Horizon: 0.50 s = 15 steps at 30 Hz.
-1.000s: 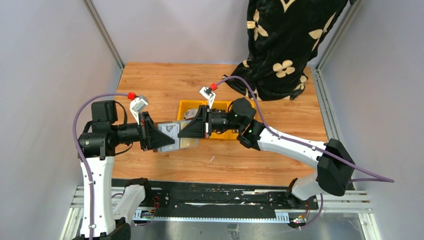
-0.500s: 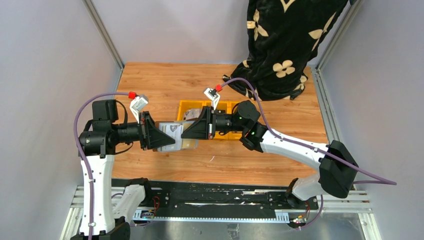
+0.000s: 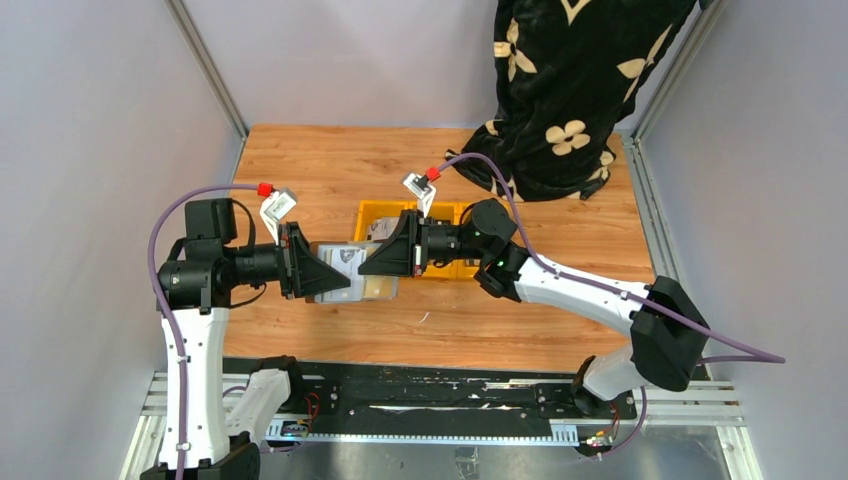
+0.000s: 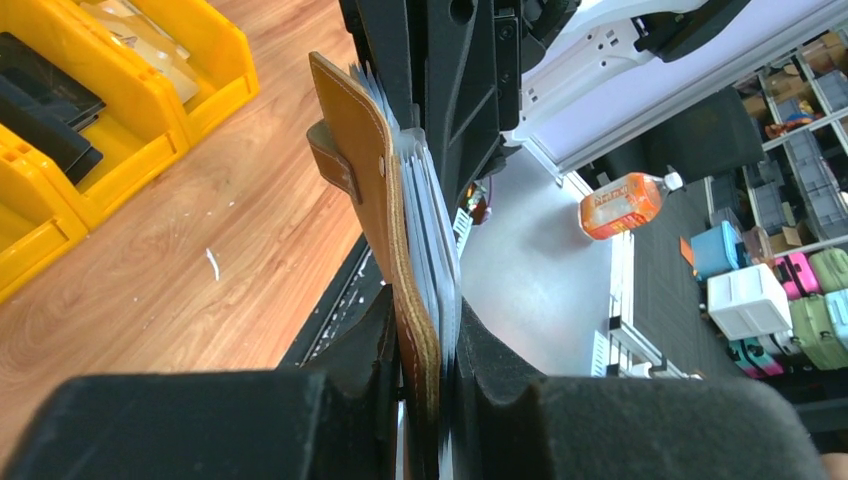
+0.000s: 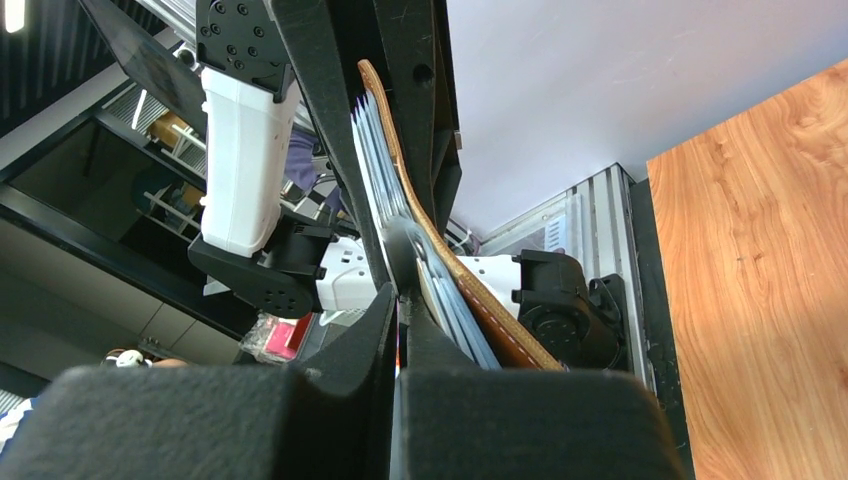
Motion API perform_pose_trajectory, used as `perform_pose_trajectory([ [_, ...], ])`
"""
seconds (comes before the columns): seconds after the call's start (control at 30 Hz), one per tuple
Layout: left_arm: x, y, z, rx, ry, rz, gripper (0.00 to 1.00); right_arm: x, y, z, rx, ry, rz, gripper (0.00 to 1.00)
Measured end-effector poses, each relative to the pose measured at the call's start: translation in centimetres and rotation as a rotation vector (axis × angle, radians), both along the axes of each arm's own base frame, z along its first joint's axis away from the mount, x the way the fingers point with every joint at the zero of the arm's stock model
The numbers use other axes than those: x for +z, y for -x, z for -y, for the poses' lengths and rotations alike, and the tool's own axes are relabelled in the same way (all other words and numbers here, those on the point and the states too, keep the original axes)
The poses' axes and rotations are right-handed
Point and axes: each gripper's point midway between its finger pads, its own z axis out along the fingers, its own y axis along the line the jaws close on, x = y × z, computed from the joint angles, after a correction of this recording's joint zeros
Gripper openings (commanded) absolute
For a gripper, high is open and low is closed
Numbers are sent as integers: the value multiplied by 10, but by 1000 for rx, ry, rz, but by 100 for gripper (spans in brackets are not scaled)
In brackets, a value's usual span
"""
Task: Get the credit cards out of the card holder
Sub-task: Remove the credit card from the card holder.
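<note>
**Mid-extraction: holder pinned between both arms, a card yet to come free**

At centre-left of the top view, the left fingers (image 4: pixel 345 355) are clenched on the lower end of the holder (image 4: pixel 375 190). They hold it roughly flat above the tabletop (image 3: pixel 300 160), well clear of the wood. In the middle of the frame the right fingers (image 5: pixel 360 340) meet it head-on and are pressed together on the edge of the sleeves (image 5: pixel 375 160). I cannot tell whether a card lies in that pinch.

I judge this to be the pull-out step. The next move calls for the left arm to stay firm while the right draws straight back along the sleeve, without dragging the holder with it.

To the right, behind the right arm, sits the tray (image 4: pixel 215 60), and at upper right hangs the cloth (image 3: pixel 570 90).

Count:
- One holder.
- One tray. The wrist view shows dark cards (image 4: pixel 45 100), at least two, in one compartment, and pale ones in the next, number unclear.
- One cloth.
</note>
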Motion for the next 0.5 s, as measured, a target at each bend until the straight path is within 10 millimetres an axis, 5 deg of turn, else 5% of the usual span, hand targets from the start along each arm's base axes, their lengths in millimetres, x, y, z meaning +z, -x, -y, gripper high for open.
perform_pose_trajectory([
  [0.43,4,4,3,-25,17,-12,16,2,3,10,-21,-22,20,0],
  [0.5,4,4,3,-25,17,-12,16,2,3,10,-21,-23,20,18],
])
